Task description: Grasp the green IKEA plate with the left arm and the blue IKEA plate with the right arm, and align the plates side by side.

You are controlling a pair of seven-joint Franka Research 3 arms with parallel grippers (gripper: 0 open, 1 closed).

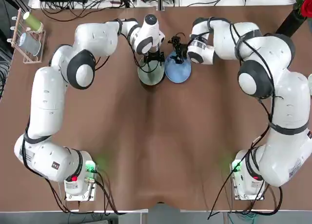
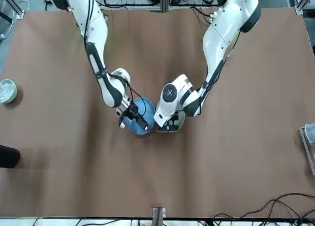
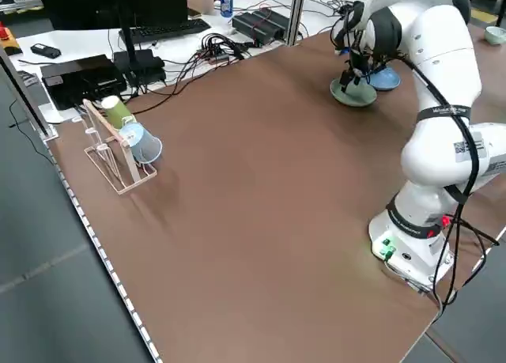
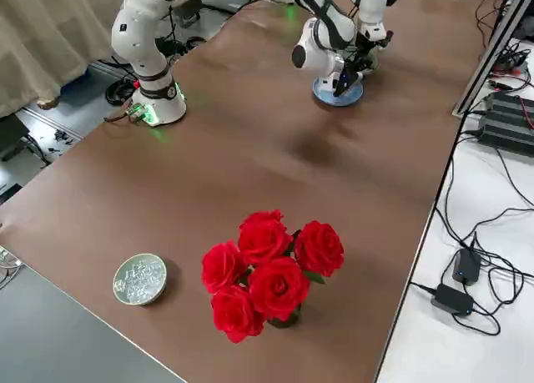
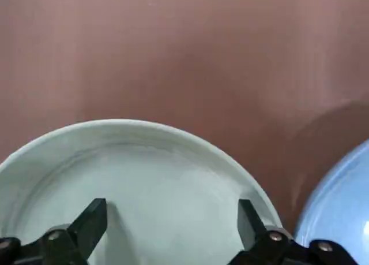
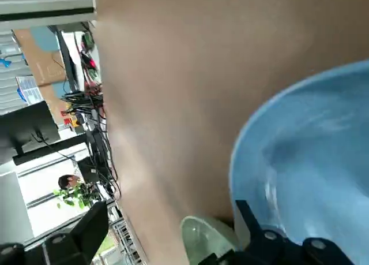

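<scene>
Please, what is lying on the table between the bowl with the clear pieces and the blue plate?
The right side view shows only bare brown tabletop between the bowl and the blue plate; the roses stand off to one side.

Can see the green plate [image 1: 152,77] at 12 o'clock in the top view, beneath the left claw [image 5: 172,204], and the blue plate [image 1: 178,75] at 12 o'clock, beneath the right claw [image 6: 172,206]. Can't tell from there whether either claw touches its plate. Lose much of the green plate behind the left arm [image 2: 170,95] in the front view. Get both plates only in part in each wrist view, cut by the edges. Find the roses [image 1: 306,7] cropped at 2 o'clock and the bowl [image 1: 310,83] at 3 o'clock from above. Can't make out what the clear bits [image 4: 140,280] in the bowl are.
</scene>
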